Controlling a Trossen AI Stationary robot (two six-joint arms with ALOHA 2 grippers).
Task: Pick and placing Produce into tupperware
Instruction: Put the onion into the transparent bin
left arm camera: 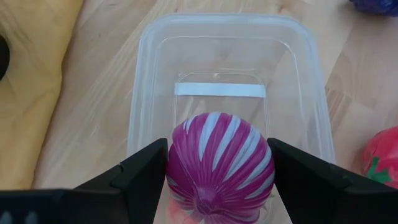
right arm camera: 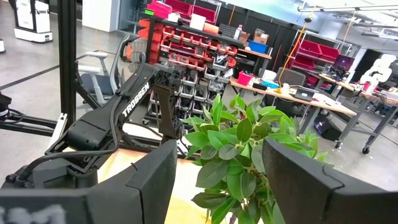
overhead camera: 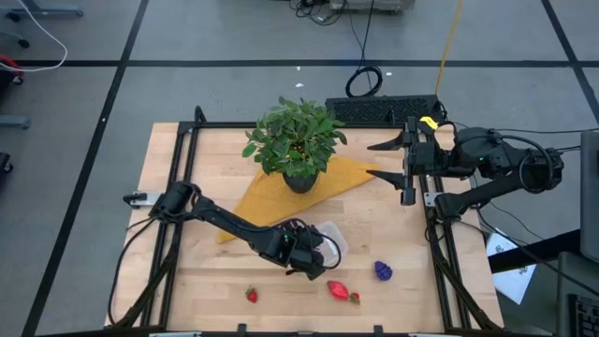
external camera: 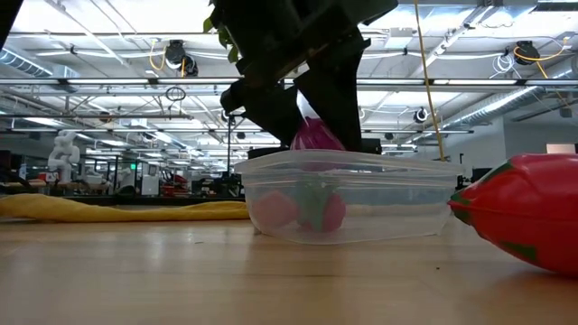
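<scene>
Closest to the low camera, a glossy red toy strawberry with a green cap [external camera: 528,212] lies on the pale wooden table [external camera: 226,280], just beside the small clear plastic rounded-rectangle container [external camera: 348,194]. Through the container's see-through wall a pink round piece with some green [external camera: 302,210] shows at the bottom. Directly above the container hangs the left gripper [left arm camera: 217,171], its two dark fingers [left arm camera: 140,174] clamped on either side of a round magenta toy onion with white stripes [left arm camera: 219,163]; the onion sits over the container's near end, at about rim height.

From above, the container lies near the table's front middle, with the left arm reaching across to it. A second small red strawberry [overhead camera: 251,295] lies well to the container's left at the front edge, and a purple knobbly piece [overhead camera: 383,271] lies to its right. A leafy green plant in a black pot [overhead camera: 296,140] stands on a yellow cloth [overhead camera: 281,192] farther back.

The right gripper [overhead camera: 391,159] waits at the table's right rear, raised, its fingers parted and holding nothing.
</scene>
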